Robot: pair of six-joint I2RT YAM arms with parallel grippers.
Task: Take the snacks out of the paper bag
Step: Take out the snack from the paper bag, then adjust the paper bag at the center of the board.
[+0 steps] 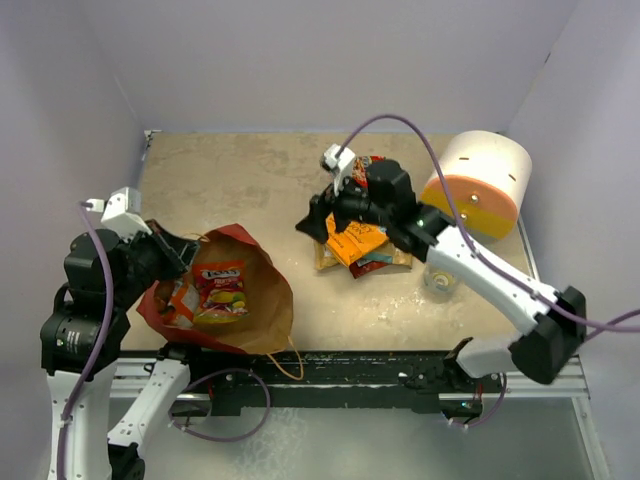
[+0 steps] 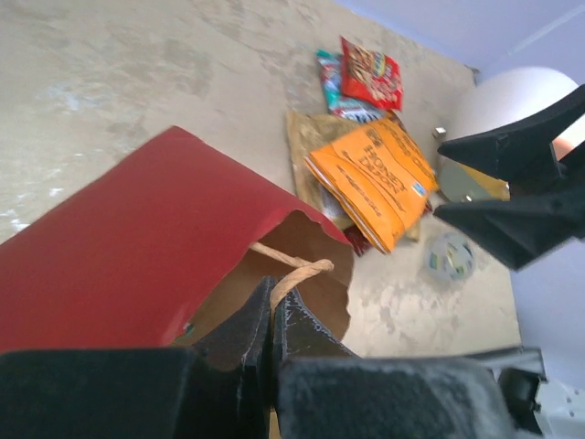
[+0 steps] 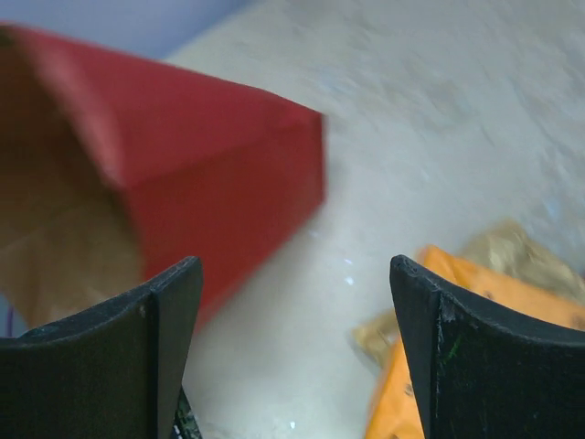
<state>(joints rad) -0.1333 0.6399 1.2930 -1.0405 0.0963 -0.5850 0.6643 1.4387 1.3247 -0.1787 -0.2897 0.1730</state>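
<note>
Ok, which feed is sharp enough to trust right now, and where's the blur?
Top external: evenly lit, crisp, no glare. Left wrist: orange snack packet sharp, printing readable; its own hand dark, with little detail. Right wrist: soft all over, the paper bag and table smeared.

Beige mottled tabletop (image 1: 250,170) with whitish scuffed patches. Plain pale-lavender walls (image 1: 330,60) box it in at the back and on both sides. Aluminium extrusion rail (image 1: 585,378) runs along the near edge. Lighting is even and diffuse, shadows soft.
</note>
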